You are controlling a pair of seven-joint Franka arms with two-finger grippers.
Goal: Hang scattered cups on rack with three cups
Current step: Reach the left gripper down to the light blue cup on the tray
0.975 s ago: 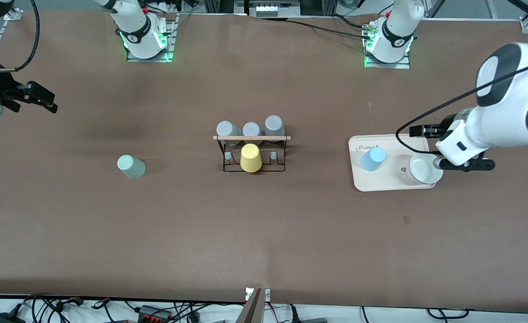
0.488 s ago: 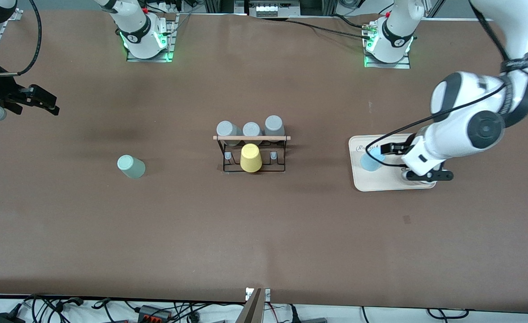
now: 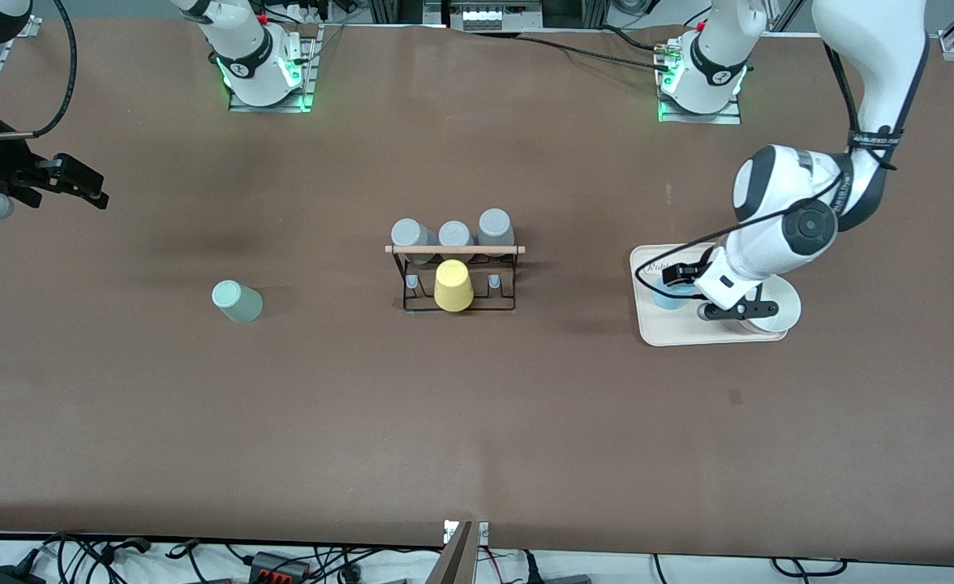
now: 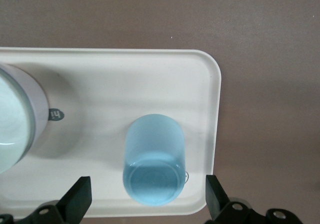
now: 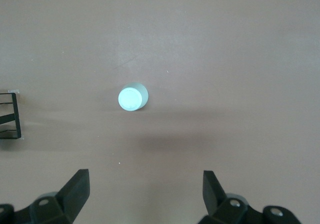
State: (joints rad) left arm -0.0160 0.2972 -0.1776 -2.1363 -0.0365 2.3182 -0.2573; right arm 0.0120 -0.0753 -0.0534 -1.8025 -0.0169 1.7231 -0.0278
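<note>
Our right gripper [image 3: 79,185] is hanging wide open over the table's edge. The mint cup [image 3: 237,301] is standing alone; the rack [image 3: 454,276] mid-table. Our left gripper [image 3: 692,294] is gaping over the blue cup [image 4: 154,159] near the tray's [image 4: 150,68] rim.

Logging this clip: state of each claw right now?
Left claw: open, empty, over the light blue cup.
Right claw: open, empty, above bare table.

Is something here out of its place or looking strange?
Two cups are off the rack: the mint green cup stands alone on the table toward the right arm's end, and the light blue cup sits on the tray. Nothing looks spilled or damaged.
</note>
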